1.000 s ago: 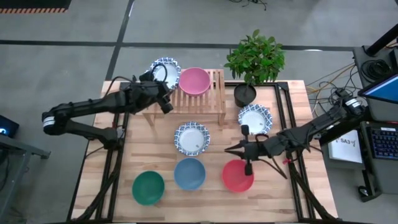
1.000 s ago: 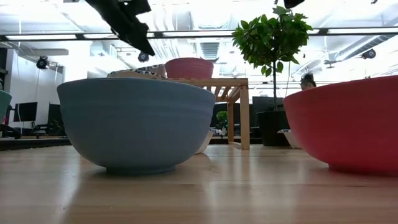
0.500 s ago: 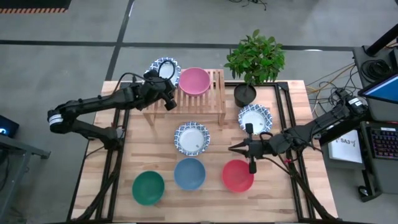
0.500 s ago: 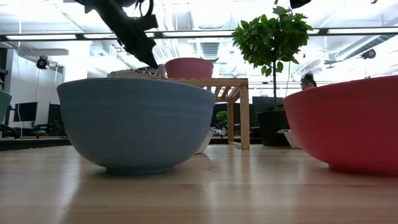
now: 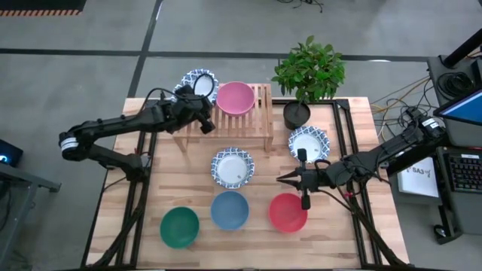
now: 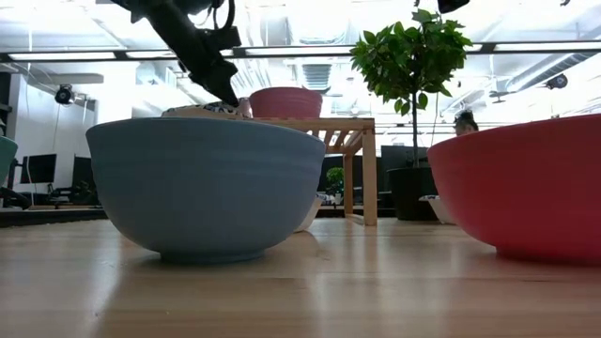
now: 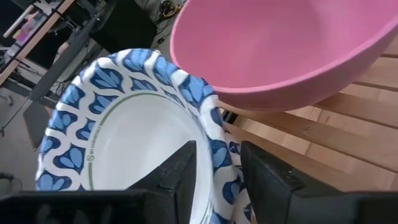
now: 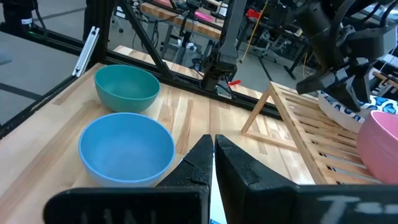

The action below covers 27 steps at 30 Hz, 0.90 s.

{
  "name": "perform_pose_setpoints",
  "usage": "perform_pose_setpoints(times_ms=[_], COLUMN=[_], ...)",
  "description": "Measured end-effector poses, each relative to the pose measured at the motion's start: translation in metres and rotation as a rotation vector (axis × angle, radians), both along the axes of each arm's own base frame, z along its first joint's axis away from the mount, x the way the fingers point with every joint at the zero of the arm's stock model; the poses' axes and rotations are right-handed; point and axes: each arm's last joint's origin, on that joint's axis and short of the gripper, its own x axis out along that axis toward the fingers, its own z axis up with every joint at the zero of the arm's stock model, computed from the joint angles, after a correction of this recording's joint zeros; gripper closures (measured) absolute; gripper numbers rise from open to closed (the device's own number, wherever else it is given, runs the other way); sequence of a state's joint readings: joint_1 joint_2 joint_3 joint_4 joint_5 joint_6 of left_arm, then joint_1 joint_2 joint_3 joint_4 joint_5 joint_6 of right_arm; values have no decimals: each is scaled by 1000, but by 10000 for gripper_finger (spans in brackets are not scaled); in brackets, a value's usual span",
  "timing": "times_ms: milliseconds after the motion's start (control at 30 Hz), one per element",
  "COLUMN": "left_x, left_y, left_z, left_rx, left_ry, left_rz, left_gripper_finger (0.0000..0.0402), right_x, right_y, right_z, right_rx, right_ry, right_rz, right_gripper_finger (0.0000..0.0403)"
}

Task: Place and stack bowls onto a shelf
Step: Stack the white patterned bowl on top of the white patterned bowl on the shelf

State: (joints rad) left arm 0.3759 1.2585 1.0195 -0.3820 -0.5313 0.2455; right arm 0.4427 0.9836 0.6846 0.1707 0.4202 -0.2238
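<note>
In the high view the light-wood shelf stands at the far middle of the table. The pink bowl sits on its slats. A white bowl with a blue rim lies at the shelf's left end, overhanging it, and my left gripper is closing on it. Two more blue-rimmed bowls rest on the table, with the green, blue and red bowls along the near edge. My right gripper hovers shut above the table between the red bowl and the middle patterned one. My left gripper has the blue-patterned rim of the white bowl on the side next to the pink bowl. One finger stands inside the bowl and the other outside. The fingers come slanting down from the near left. The bowl lies tilted at the shelf's left end.
A black plant pot with a leafy plant stands by the shelf's right end. The shelf's right end holds nothing. In the low view the blue bowl and red bowl stand in front of the shelf.
My left gripper has moved a little toward the table's right and far edge, closer over the shelf's left end, coming down around the blue-rimmed bowl's rim.
</note>
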Motion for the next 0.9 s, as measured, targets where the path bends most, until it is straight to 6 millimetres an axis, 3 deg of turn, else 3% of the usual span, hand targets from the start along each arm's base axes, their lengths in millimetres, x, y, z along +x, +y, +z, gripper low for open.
perform_pose_setpoints(times_ms=[600,900], left_x=[-1,-10], left_y=[0,-3], left_z=[12,46], left_rx=[2,-8], left_ry=[-15,59], left_rz=[27,54], left_gripper_finger=[396,400], right_x=[0,0], right_y=[0,0], right_z=[0,0], right_rx=[4,5], right_ry=[-1,-3], right_rz=[-1,-1], right_gripper_finger=[394,394])
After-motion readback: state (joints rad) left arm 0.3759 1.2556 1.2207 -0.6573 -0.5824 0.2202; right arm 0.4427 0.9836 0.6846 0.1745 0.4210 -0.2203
